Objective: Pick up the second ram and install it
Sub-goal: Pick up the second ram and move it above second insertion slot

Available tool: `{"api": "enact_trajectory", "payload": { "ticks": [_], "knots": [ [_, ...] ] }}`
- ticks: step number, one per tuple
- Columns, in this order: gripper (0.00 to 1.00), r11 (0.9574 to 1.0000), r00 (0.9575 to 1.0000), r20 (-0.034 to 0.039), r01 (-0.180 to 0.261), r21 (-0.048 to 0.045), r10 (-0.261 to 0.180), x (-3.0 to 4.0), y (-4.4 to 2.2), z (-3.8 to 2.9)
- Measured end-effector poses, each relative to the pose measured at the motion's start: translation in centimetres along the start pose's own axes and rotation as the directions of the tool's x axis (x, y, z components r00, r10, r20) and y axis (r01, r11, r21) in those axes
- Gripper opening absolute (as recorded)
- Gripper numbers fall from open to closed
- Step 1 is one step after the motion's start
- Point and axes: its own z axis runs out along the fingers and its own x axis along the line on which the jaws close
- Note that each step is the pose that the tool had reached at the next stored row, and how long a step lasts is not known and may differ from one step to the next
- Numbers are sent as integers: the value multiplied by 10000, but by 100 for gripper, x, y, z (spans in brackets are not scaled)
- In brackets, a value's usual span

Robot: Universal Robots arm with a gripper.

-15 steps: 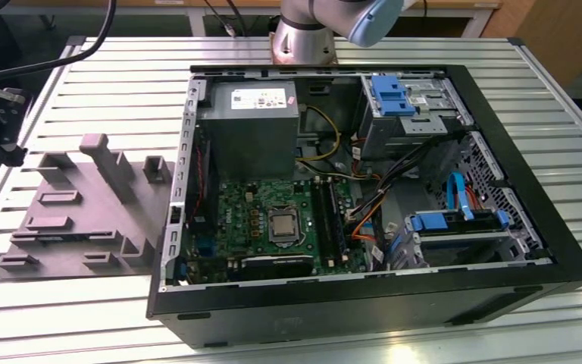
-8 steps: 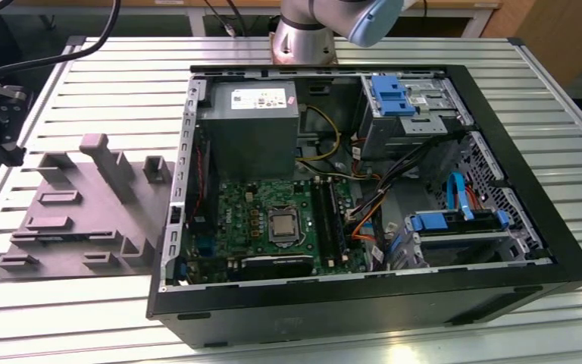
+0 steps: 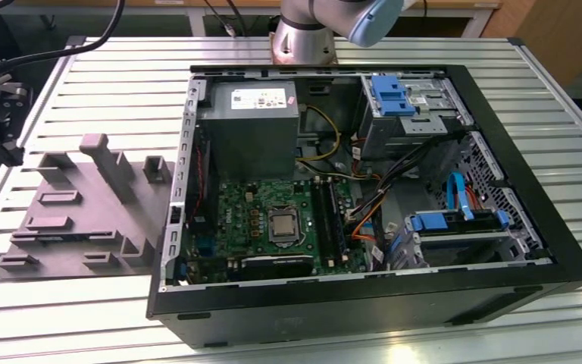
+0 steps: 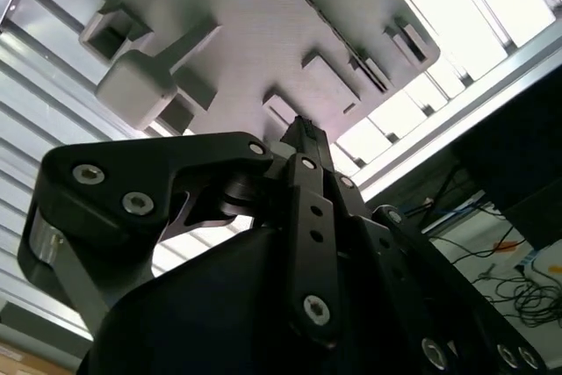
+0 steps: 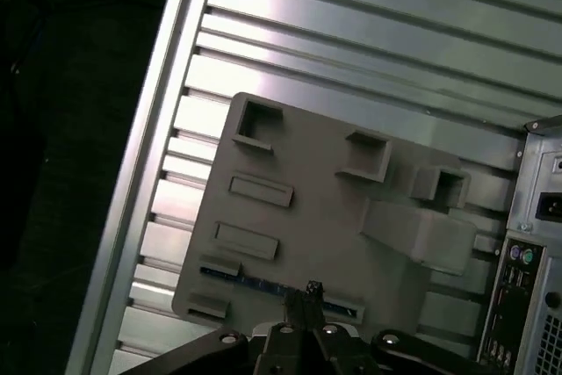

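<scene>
The second ram [image 5: 255, 282] is a thin dark strip standing on edge in a slot along one side of the grey fixture block [image 5: 316, 208]. My gripper [image 5: 309, 291] hovers above the block, its tips in line with that strip but well clear of it. The fingers are shut together with nothing between them. In the second wrist view the gripper [image 4: 303, 129] points at the same block [image 4: 246, 24]. At the exterior view's left edge, the gripper [image 3: 8, 155] hangs beside the block [image 3: 79, 220]. The open computer case [image 3: 372, 197] lies to the right, with its long black memory slots [image 3: 326, 216] on the green board.
The block carries several upright posts [image 3: 99, 155] and low raised pads. The case's black frame [image 3: 372, 299] rises beside the block. The slatted metal table [image 3: 109, 68] ends close to the exterior view's left, and cables [image 3: 58, 49] run across it at the back.
</scene>
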Motion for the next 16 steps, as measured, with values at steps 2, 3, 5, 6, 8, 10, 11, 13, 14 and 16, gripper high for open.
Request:
{"api": "enact_trajectory", "payload": {
  "ticks": [2,3,5,6,8,10,11,13,14,16],
  "knots": [
    [11,9996,9996,-13,282,-7,-282,0,0,1],
    [11,9991,9991,-19,421,-11,-421,0,0,1],
    [11,9975,9975,-31,712,-19,-712,0,0,2],
    [11,9962,9962,-38,867,-23,-867,0,0,2],
    [11,9932,9932,-50,1165,-32,-1165,0,0,3],
    [11,9891,9891,-63,1473,-41,-1473,0,0,4],
    [11,9868,9867,-69,1621,-46,-1621,0,0,4],
    [11,9813,9813,-81,1923,-55,-1924,0,0,5],
    [11,9782,9782,-87,2076,-60,-2077,0,0,6],
    [11,9712,9712,-99,2380,-71,-2381,0,0,7]
  ]
}}
